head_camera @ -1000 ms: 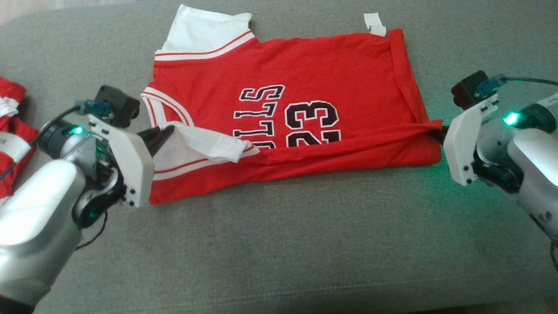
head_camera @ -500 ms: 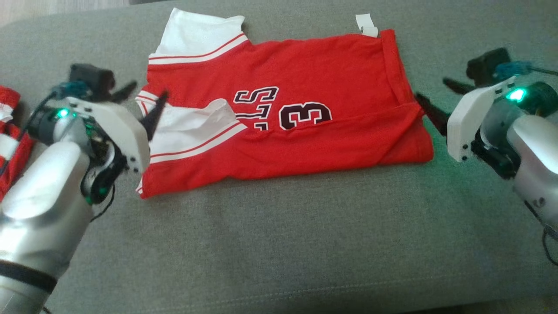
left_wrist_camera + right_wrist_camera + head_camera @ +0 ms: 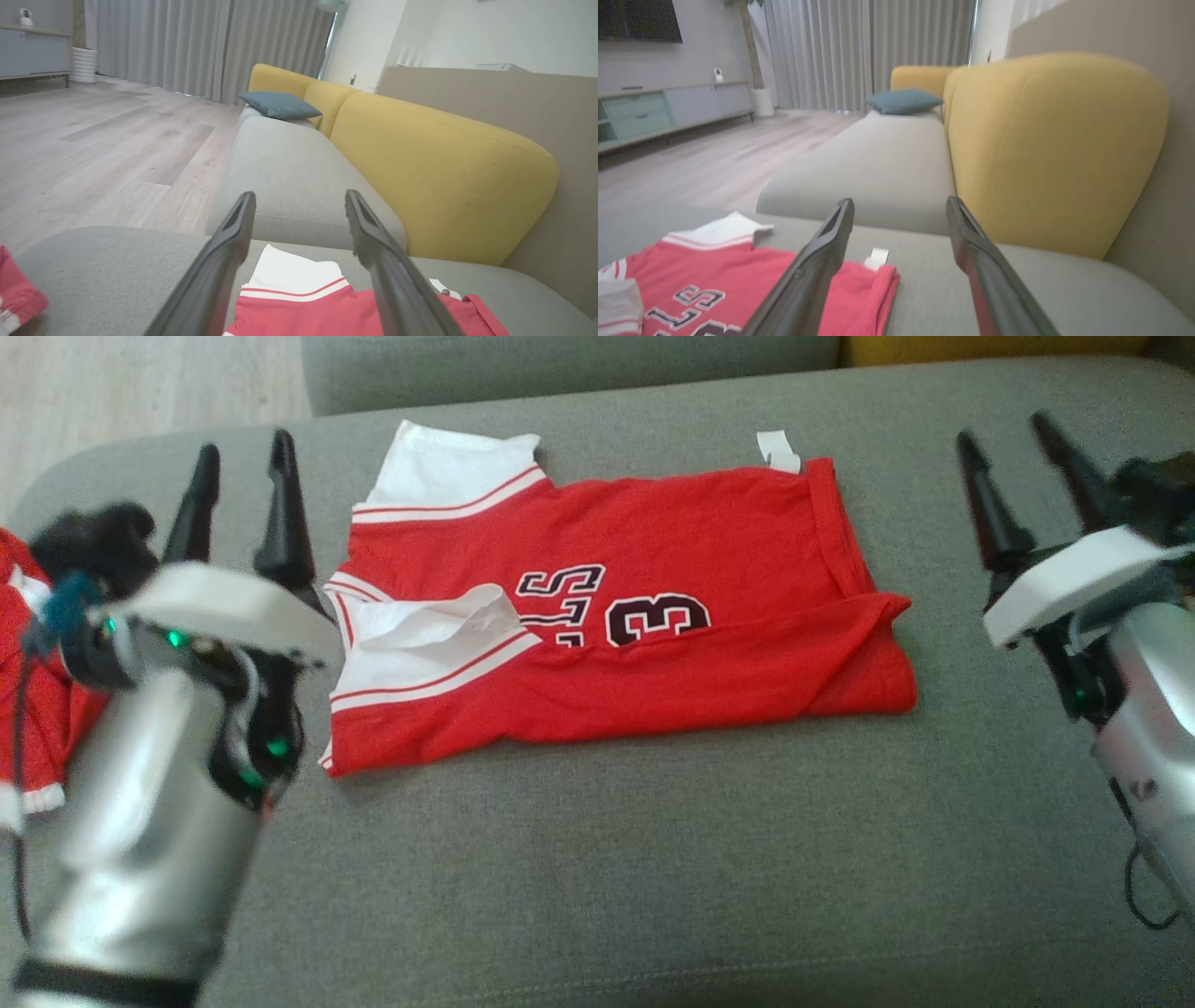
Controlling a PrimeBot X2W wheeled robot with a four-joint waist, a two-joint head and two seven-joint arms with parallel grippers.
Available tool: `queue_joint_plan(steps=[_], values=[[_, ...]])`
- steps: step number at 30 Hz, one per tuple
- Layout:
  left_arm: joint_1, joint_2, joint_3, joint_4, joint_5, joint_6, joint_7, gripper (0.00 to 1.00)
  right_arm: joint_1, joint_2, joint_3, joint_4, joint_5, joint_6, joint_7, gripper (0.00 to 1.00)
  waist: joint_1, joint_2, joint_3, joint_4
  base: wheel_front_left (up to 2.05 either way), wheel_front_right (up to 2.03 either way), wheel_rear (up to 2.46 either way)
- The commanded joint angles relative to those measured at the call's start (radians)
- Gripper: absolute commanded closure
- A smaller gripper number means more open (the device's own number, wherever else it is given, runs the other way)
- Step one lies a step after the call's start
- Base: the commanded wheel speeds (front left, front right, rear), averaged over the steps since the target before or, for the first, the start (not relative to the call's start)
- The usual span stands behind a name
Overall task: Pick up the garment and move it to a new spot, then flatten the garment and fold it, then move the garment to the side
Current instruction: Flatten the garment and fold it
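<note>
Head view: our left gripper (image 3: 245, 446) and right gripper (image 3: 1004, 429) stand spread wide, empty; we should pinch the red jersey (image 3: 653, 541) at both near corners evenly.

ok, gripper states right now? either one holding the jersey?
Left gripper: open, holding nothing, raised beside the jersey.
Right gripper: open, holding nothing, off the jersey's other end.
</note>
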Motion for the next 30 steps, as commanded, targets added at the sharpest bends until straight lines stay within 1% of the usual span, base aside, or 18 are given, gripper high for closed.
queue_joint_plan(steps=[1,3,5,7,9,12,13,16,20,24,30], values=[[0.027,-0.002,0.086,-0.107,0.059,0.031,-0.012,0.00,0.067,0.021,-0.116,-0.111,-0.103,0.003,-0.012,0.00,0.0000,0.0000,-0.018,0.005,0.00,0.00,0.00],[0.115,-0.048,0.130,-0.185,0.113,0.055,-0.012,0.00,0.175,0.066,-0.254,-0.224,-0.223,0.003,-0.012,0.00,0.0000,0.0000,-0.032,0.009,0.00,0.00,0.00],[0.201,-0.094,0.159,-0.244,0.170,0.065,-0.012,0.00,0.289,0.133,-0.371,-0.332,-0.324,0.003,-0.012,0.00,0.0000,0.0000,-0.044,0.014,0.00,0.00,0.00],[0.279,-0.132,0.173,-0.281,0.228,0.066,-0.012,0.00,0.391,0.200,-0.457,-0.424,-0.411,0.003,-0.012,0.00,0.0000,0.0000,-0.050,0.018,0.00,0.00,0.00],[0.348,-0.170,0.184,-0.295,0.269,0.059,-0.012,0.00,0.476,0.262,-0.512,-0.487,-0.480,0.003,-0.012,0.00,0.0000,0.0000,-0.054,0.023,0.00,0.00,0.00],[0.425,-0.199,0.180,-0.278,0.340,0.042,-0.012,0.00,0.563,0.317,-0.542,-0.543,-0.551,0.003,-0.012,0.00,0.0000,0.0000,-0.055,0.027,0.00,0.00,0.00],[0.425,-0.199,0.180,-0.278,0.340,0.042,-0.012,0.00,0.563,0.317,-0.542,-0.543,-0.551,0.003,-0.012,0.00,0.0000,0.0000,-0.055,0.027,0.00,0.00,0.00],[0.464,-0.222,0.201,-0.249,0.378,0.035,-0.012,0.00,0.600,0.340,-0.549,-0.577,-0.582,0.003,-0.012,0.00,0.0000,0.0000,-0.050,0.024,0.00,0.00,0.00],[0.455,-0.231,0.223,-0.183,0.437,0.036,-0.012,0.00,0.605,0.351,-0.556,-0.609,-0.592,0.003,0.006,0.00,0.0000,0.0000,-0.039,0.019,0.00,0.00,0.00],[0.419,-0.220,0.230,-0.065,0.492,0.059,-0.012,0.00,0.599,0.354,-0.552,-0.638,-0.600,0.003,0.027,0.00,0.0000,0.0000,-0.026,0.007,0.00,0.00,0.00],[0.326,-0.197,0.238,0.149,0.504,0.072,0.004,0.00,0.591,0.356,-0.544,-0.665,-0.608,0.003,0.051,0.00,0.0000,0.0000,0.001,-0.023,0.00,0.00,0.00]])
